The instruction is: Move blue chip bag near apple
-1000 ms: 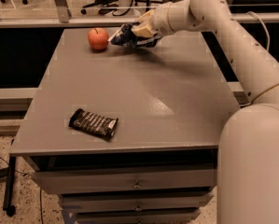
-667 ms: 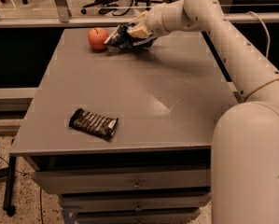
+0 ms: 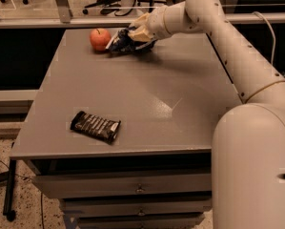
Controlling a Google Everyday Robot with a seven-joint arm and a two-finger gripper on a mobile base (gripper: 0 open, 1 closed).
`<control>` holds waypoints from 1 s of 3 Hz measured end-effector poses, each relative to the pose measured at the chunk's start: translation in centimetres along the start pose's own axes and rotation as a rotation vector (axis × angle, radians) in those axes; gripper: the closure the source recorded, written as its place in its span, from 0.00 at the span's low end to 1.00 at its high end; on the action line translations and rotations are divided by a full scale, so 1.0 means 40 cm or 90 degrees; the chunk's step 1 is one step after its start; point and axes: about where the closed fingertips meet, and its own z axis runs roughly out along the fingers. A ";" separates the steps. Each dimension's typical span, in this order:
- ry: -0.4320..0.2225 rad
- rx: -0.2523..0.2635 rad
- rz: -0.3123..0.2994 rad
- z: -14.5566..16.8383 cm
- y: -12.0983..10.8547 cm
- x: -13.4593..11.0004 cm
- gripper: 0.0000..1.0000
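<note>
Blue chip bag being released by gripper, just beside apple

1 raised camera looks across the table to the far-side tool.

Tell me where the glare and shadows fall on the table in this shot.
Camera view: a pale sheen streaks the table right of centre; the arm throws a soft shadow on it by the gripper, which is releasing the blue chip bag beside the apple.
</note>
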 end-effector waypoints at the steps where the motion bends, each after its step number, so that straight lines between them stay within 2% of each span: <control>1: -0.004 -0.006 0.002 -0.003 0.005 0.005 0.13; 2: -0.011 -0.012 0.002 -0.017 0.010 -0.005 0.00; 3: -0.027 -0.002 0.044 -0.084 -0.004 0.008 0.00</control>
